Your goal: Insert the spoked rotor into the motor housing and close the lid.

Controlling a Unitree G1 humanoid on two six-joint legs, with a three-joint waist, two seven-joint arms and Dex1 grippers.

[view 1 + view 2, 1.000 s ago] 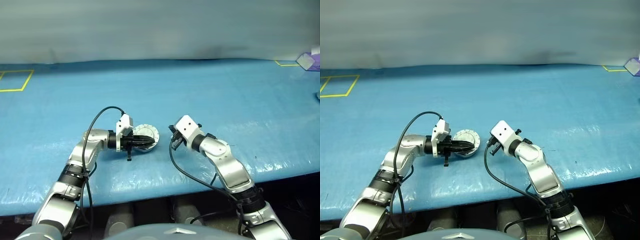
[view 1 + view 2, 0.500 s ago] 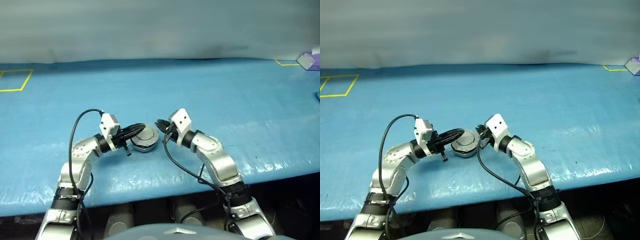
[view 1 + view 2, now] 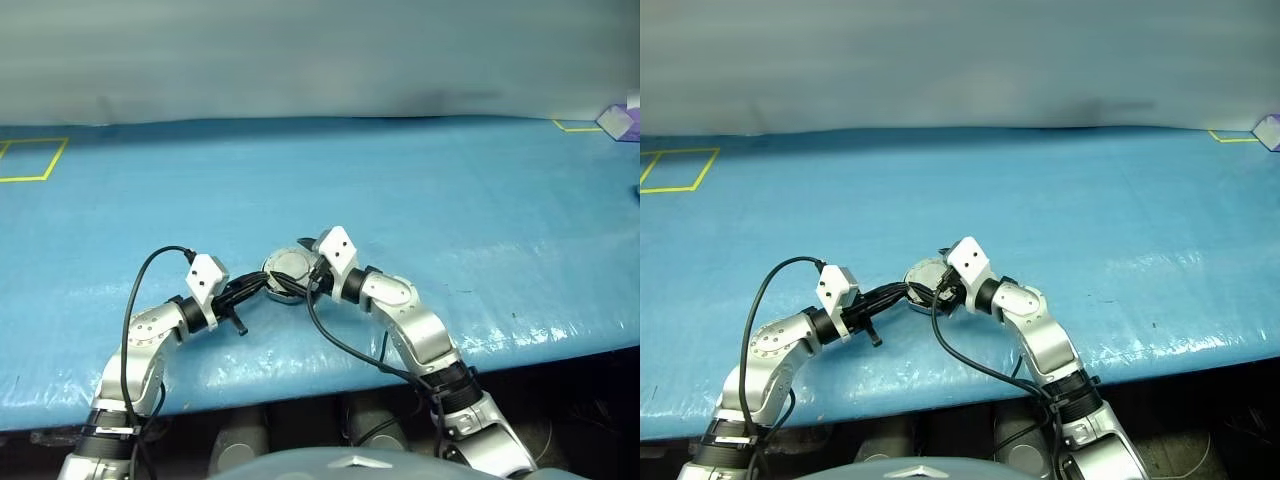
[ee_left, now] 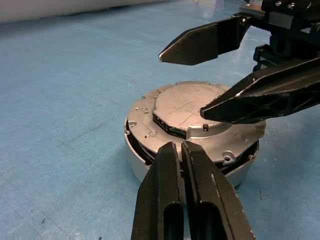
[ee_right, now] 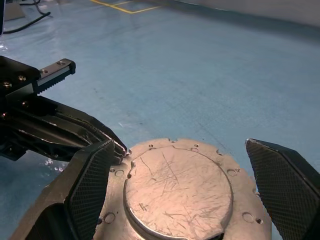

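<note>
The motor housing [image 4: 145, 167] sits on the blue table near its front edge, with the grey lid [image 4: 192, 106] lying flat on top. A thin dark gap shows under the lid's rim. The spoked rotor is hidden. My left gripper [image 4: 180, 146] is shut with nothing in it, and its tips touch the housing's rim on the left. My right gripper [image 5: 177, 146] is open, one finger on each side above the lid [image 5: 177, 192], gripping nothing. In the left eye view both grippers meet at the housing [image 3: 285, 271].
Yellow tape marks lie on the table at the far left [image 3: 30, 160] and far right [image 3: 575, 127]. A small purple object [image 3: 618, 120] sits at the far right corner. The table's front edge [image 3: 300, 385] runs just under the arms.
My right gripper has opened and moved left until it is over the lid. My left gripper has drawn back from above the housing to its left rim, still shut.
</note>
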